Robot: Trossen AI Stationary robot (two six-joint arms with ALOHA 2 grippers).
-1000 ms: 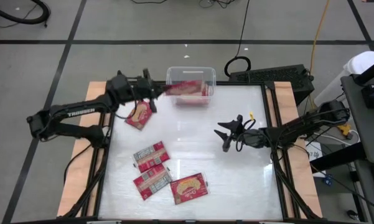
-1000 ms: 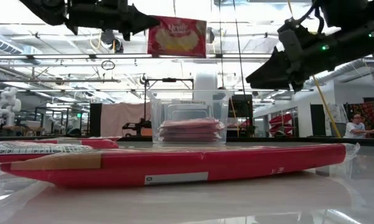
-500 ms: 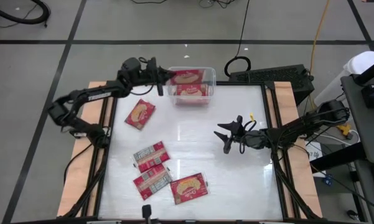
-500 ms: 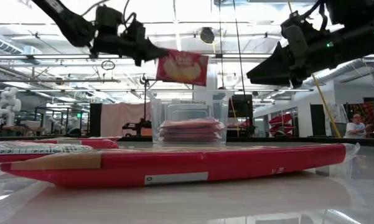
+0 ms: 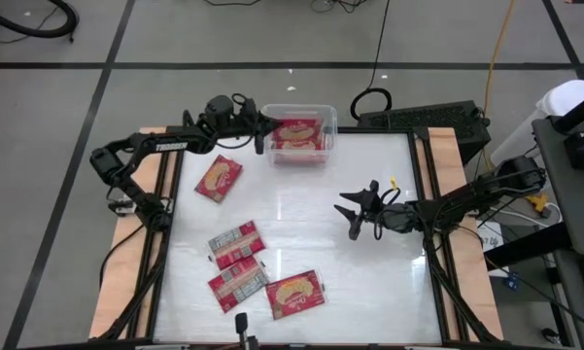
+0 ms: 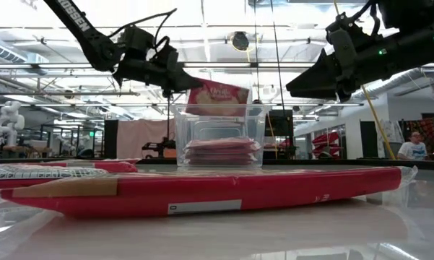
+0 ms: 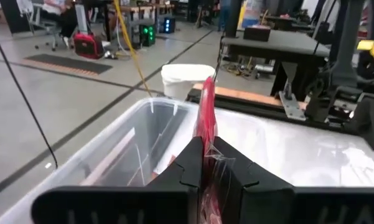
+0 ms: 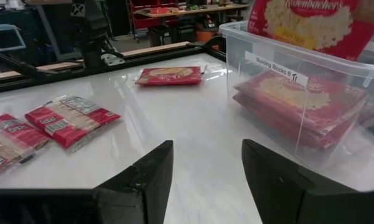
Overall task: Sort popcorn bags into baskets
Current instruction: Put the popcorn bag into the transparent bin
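Inside the bin [image 6: 220,136], the low and right wrist views show a stack of bags [image 6: 223,152] lying flat on its floor. Over the bin's rim, the left gripper [image 5: 263,127] is clamped on one bag [image 5: 295,130], held edge-up between its fingers [image 7: 188,163]. Well away from the bin, the right gripper [image 5: 354,213] hangs with jaws apart, holding nothing.

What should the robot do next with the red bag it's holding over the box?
Probably open the left pincer and let go. Its popcorn bag already hangs over the clear bin, above the stack of bags inside, so it should drop onto them.
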